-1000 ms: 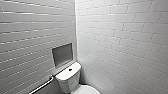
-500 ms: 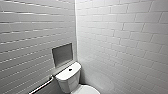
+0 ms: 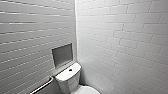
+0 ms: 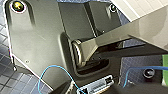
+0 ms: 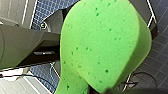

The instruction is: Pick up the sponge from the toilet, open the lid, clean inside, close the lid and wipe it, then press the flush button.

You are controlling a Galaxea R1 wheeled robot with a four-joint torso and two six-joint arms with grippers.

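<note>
The white toilet stands in the corner at the bottom of the head view. A dark round flush button sits on top of its tank. A slice of the white lid shows at the picture's lower edge. The bright green sponge looms large in the right wrist view, hanging above the blue tiled floor with my right gripper shut on it. A strip of green shows at the edge of the left wrist view. My left gripper is open and holds nothing.
White tiled walls meet in a corner behind the toilet. A square recessed niche is set in the left wall above the tank. A metal grab bar runs along that wall. Blue cables hang by the left arm.
</note>
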